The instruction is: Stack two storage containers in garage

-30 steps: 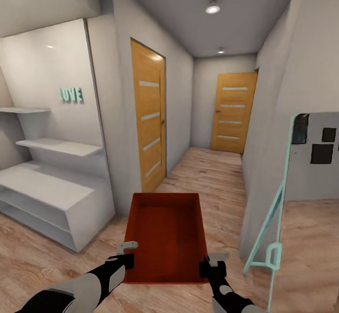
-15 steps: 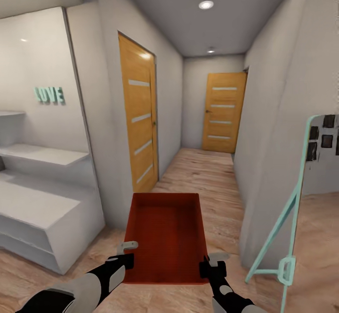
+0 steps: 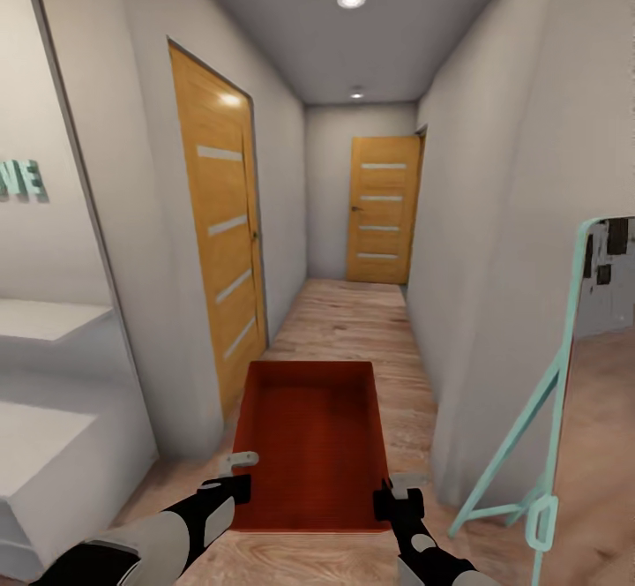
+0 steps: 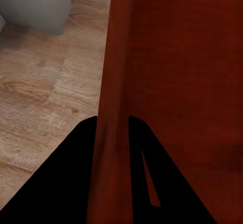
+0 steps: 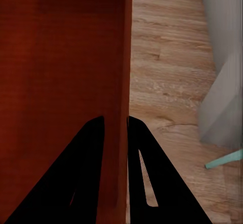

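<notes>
Narrow hallway (image 3: 353, 215), wood-plank floor (image 3: 353, 321), both arms' fingers (image 3: 236, 477) clamping container (image 3: 309, 440) walls

Narrow grey-walled corridor (image 3: 362, 180), wood-plank floor (image 3: 353, 321), two orange doors (image 3: 382, 209)

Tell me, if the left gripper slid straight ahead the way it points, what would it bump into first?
Likely nothing new: the left gripper already clamps the storage container wall, so it would slide along it.

Storage container (image 3: 310, 445) — matt orange-red plastic, faintly textured; floor (image 3: 353, 321) — light wood planks; doors (image 3: 219, 242) — satin wood.
</notes>
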Available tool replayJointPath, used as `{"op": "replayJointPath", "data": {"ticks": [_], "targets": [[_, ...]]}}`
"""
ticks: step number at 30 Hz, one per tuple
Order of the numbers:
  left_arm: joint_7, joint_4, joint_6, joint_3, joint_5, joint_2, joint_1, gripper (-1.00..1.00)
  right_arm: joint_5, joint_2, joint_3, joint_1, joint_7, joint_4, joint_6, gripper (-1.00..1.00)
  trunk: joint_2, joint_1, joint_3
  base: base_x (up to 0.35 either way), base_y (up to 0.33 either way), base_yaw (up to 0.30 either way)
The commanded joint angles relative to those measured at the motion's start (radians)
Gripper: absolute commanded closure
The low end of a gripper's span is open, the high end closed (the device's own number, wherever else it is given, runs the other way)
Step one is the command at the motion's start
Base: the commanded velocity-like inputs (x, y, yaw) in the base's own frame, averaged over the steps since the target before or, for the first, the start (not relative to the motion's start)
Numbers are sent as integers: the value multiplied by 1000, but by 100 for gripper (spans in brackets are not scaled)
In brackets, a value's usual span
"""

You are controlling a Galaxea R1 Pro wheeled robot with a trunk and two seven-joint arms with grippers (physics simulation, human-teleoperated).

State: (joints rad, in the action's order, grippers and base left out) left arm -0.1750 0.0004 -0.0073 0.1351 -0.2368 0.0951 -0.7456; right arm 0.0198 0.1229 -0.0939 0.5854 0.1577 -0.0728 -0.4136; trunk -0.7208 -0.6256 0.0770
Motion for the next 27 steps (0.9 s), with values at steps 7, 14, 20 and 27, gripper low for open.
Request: {"op": "replayJointPath", "data": {"ticks": [7, 14, 20, 27], "targets": [[-6, -2, -1, -51, -4, -8, -1, 100, 6, -10, 1, 1, 10, 1, -1, 100, -1, -1, 2, 313, 165, -277], [-6, -2, -1, -51, -4, -8, -1, 100, 4, -11, 2, 1, 4, 1, -1, 100, -1, -1, 2, 313, 148, -48], [-6, -2, -2, -51, -4, -7, -1, 100, 5, -11, 2, 1, 9, 1, -1, 100, -1, -1, 2, 314, 131, -2], [-6, -2, -3, -51, -4, -5, -1, 100, 5, -9, 1, 1, 12, 1, 0, 100, -1, -1, 2, 320, 52, 0]]}}
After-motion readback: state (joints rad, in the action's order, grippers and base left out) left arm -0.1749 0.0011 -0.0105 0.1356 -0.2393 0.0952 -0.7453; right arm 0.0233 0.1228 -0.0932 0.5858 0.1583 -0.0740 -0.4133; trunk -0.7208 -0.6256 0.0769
